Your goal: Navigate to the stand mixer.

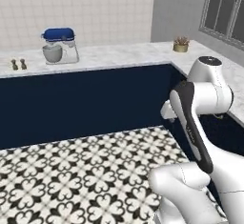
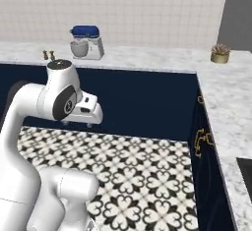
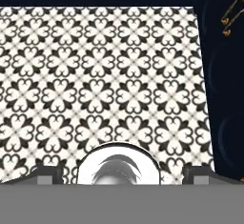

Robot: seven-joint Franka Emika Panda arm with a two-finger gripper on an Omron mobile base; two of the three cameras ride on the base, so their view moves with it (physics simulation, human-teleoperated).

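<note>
The stand mixer (image 1: 59,45) (image 2: 86,42), with a glossy blue head, silver-grey base and handled bowl, stands on the far marble counter against the tiled wall, across a stretch of floor from me. My arm is folded close to the base. In the hand view my gripper (image 3: 124,174) points down at the patterned floor. Its two dark fingertips (image 3: 47,173) stand wide apart at the bottom corners, open, with nothing between them.
Two small brown shakers (image 1: 19,65) (image 2: 48,55) stand left of the mixer. A potted plant (image 1: 180,44) (image 2: 220,54) sits in the counter corner. Navy cabinets (image 1: 86,99) with gold handles (image 2: 199,141) run along the back and right. Patterned tile floor (image 1: 86,170) lies between.
</note>
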